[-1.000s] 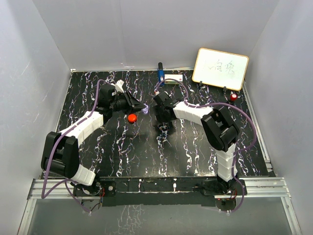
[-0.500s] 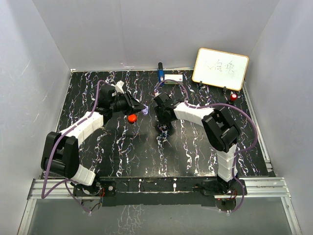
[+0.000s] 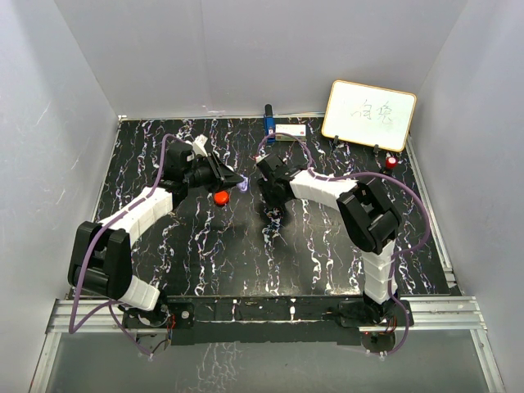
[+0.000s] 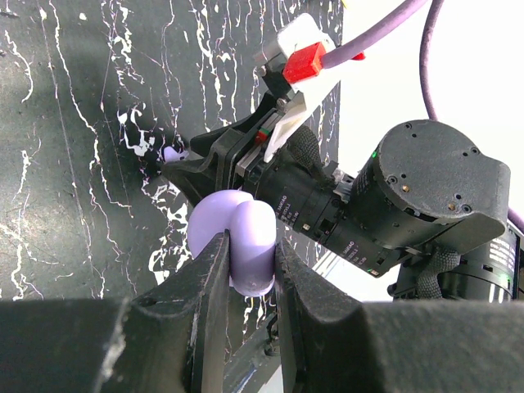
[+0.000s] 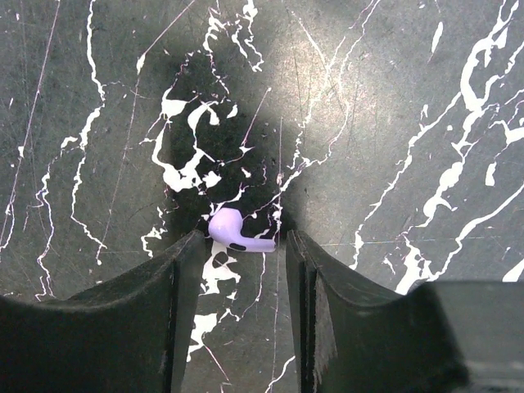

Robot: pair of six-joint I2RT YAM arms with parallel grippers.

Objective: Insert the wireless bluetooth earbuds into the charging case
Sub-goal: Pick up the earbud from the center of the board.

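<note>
A lilac earbud lies on the black marbled table. My right gripper points down over it, open, one finger on each side of it. The earbud's head touches the left finger, and a small gap is left at its stem. My left gripper is shut on the lilac charging case and holds it above the table. It hangs close to the right gripper, by the earbud. From above, the left gripper and right gripper are near the table's middle.
A red round object lies just under the left gripper. At the back edge stand a blue item, a white box and a whiteboard. A red-capped object is on the right. White walls surround the table.
My right gripper's jaws have drawn closer together around the earbud. The left gripper keeps its hold on the case and has shifted only slightly.
</note>
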